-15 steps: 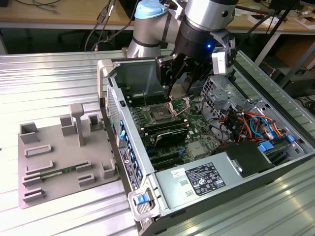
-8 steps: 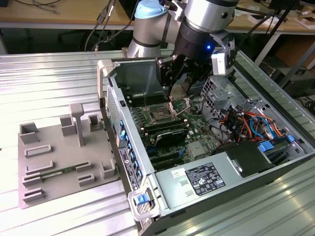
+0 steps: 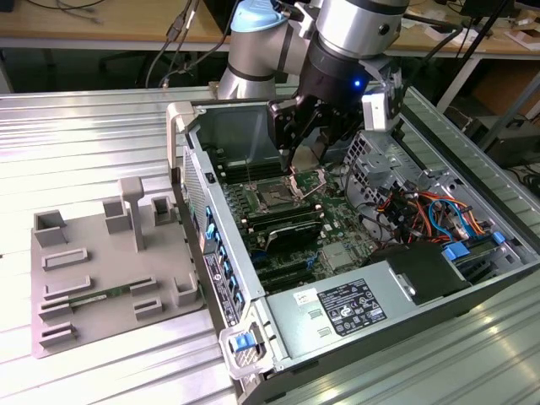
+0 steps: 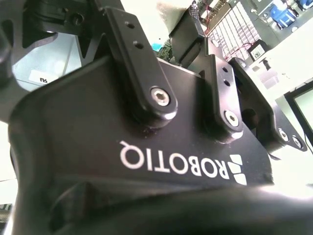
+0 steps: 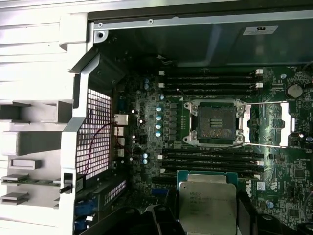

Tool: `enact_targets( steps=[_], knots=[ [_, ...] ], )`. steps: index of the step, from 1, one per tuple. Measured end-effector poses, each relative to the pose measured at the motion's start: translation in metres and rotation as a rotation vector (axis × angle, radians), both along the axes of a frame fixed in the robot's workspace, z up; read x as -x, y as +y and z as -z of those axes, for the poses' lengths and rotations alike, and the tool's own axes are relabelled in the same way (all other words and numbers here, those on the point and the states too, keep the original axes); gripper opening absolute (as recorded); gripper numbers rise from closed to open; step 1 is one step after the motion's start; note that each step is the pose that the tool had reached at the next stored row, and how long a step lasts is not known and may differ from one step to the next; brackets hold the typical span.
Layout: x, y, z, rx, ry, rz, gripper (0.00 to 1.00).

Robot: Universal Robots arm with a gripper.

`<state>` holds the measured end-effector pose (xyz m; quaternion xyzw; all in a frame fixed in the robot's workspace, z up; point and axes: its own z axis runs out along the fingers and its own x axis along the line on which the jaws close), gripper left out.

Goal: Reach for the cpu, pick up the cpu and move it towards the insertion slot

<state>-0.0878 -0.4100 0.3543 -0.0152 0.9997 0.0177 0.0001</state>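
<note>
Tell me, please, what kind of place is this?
Probably a robotics lab or workshop: an open computer case lies on a ribbed metal table, a grey parts fixture beside it, and wooden workbenches with cables stand behind.

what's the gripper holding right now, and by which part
The gripper holds the cpu, above the motherboard near the open insertion slot. In the first wrist view dark fingers flank its two opposite side edges.

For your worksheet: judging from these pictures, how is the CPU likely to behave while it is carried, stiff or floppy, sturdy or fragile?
The cpu looks like a thin flat plate with a metal top, so probably stiff. Its smooth silver face may be slippery. Being thin on a green board, it seems fragile and should probably meet the insertion slot level.
</note>
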Motion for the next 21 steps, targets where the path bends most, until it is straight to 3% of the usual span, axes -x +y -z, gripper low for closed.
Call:
enact_targets(
  steps=[21],
  knots=[
    [-0.0026, 0.0000, 0.0074, 0.0000, 0.0000, 0.000, 0.55]
  ],
)
